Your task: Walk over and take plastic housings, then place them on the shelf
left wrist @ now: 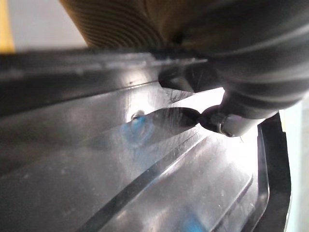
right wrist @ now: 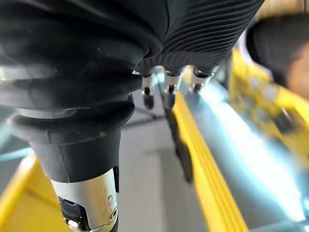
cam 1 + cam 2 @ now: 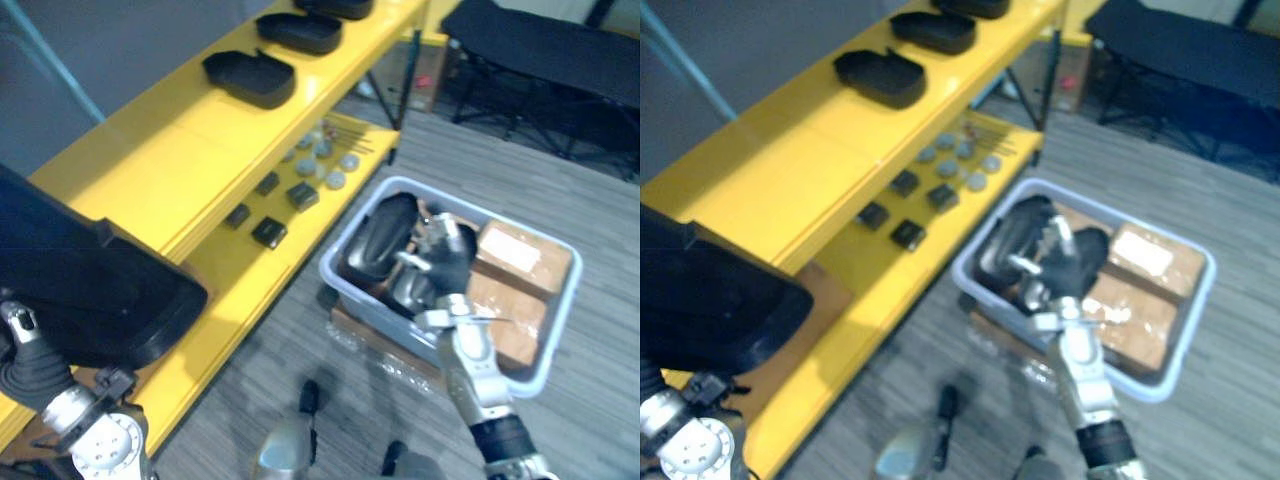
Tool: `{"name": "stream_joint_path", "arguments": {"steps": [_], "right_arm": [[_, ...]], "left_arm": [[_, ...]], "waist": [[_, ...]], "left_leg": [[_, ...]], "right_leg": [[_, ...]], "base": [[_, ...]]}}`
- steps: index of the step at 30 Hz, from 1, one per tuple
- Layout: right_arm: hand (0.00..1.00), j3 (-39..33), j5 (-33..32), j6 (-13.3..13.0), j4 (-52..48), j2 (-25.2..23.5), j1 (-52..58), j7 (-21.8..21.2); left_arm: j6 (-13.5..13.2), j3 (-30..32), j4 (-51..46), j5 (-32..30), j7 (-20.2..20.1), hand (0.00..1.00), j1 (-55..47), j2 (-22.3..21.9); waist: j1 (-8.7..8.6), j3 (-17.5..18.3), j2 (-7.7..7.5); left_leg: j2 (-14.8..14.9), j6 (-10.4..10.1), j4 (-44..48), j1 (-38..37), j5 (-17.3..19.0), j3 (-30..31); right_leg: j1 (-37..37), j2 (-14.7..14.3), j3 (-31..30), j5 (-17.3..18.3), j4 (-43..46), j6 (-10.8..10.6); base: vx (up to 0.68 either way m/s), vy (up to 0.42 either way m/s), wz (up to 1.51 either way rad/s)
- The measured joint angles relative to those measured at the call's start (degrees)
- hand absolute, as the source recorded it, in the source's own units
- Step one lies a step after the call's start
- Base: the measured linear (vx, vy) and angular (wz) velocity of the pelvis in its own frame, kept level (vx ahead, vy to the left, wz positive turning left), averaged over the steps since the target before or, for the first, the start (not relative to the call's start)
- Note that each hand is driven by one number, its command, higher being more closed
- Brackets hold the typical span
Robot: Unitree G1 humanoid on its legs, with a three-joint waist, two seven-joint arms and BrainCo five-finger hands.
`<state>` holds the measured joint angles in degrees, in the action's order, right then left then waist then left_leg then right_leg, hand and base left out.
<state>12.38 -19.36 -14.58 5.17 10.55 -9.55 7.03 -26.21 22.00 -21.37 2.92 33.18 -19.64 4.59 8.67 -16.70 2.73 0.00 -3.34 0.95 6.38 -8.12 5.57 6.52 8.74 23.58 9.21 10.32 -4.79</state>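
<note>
left hand (image 1: pixel 251 58): tucked behind the big black housing (image 3: pixel 90 290) at the robot's lower left. The part hides the grip, so I can't tell how it's held. In the wrist view the glossy inner face sits right up against the hand.
right hand (image 3: pixel 445 265): down in the grey bin (image 3: pixel 566 300) on the floor. Fingers (image 2: pixel 169 92) spread and relaxed over the next housing (image 3: pixel 380 235), not closed on anything. Touching or just above it, can't tell.
bin contents: dark housings at the shelf-side end, brown cardboard boxes (image 3: pixel 520 260) at the other end.
shelf: yellow shelf (image 3: pixel 170 150). Top tier has placed housings (image 3: pixel 250 78) in a row toward the far end and a bare stretch nearer the robot. Lower tier has small black blocks (image 3: pixel 268 232) and grey discs (image 3: pixel 325 160).
step (my read): one part up on the left side waiting for the top tier, right side going for a second.
handling: thin moulded shell. It looks light and fairly stiff, but I'd expect flex at the rim. The gloss means it's slippery. Unlikely to break, but it could scuff.
where to grab: over the rim, thumb inside and fingers outside, mid-way along a long side so it doesn't swing. The domed back gives nothing to bite on.
risk: parts in the bin look nested, so two might lift together. The big shell also blocks the near shelf edge from the head cameras.
</note>
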Motion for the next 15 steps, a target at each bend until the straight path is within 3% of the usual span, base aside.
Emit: {"name": "stream_joint_path", "arguments": {"steps": [3, 6, 13, 15], "right_arm": [[0.00, -2.29, 0.23, 0.26, 0.07, 0.13, 2.59, 0.67], [0.00, -3.59, 0.43, 0.23, 0.25, 0.37, 4.22, 0.29], [0.00, -4.93, 1.04, -0.07, 0.64, 0.81, 7.52, -3.60], [0.00, -5.95, 1.60, -0.32, 0.63, 0.82, 8.21, -3.79]], "left_arm": [[0.00, -0.19, 0.01, 2.14, -2.98, 1.00, -0.52, -0.81], [0.00, -0.20, 0.05, 3.33, -3.46, 1.00, -0.79, -0.82], [0.00, -0.34, 0.45, 5.74, -5.51, 1.00, -2.12, -3.47], [0.02, -0.47, 0.77, 6.79, -6.78, 1.00, -2.77, -3.48]], "waist": [[-0.08, 0.73, -1.49], [-0.10, 0.77, -2.55], [-0.03, 0.36, -3.42], [-0.17, 0.16, -3.72]], "left_leg": [[-0.97, 0.28, -0.01, 0.33, 0.02, 1.44], [-1.22, 0.58, 0.59, 0.54, 0.27, 1.60], [-1.81, 0.84, 3.33, 0.93, 0.82, 4.58], [-1.32, 1.81, 4.04, 2.31, 1.04, 2.81]], "right_leg": [[0.80, 0.33, 1.35, 0.35, -0.05, 0.14], [1.05, 0.32, 1.37, 0.84, 0.17, 0.68], [3.79, -0.02, 5.12, 3.36, 1.88, 0.31], [4.74, -0.47, 7.37, 4.24, 1.72, 0.03]], "base": [[0.05, -0.007, 0.30], [0.03, -0.002, 0.08], [-0.04, -0.050, 0.32], [-0.06, -0.068, 0.68]]}}
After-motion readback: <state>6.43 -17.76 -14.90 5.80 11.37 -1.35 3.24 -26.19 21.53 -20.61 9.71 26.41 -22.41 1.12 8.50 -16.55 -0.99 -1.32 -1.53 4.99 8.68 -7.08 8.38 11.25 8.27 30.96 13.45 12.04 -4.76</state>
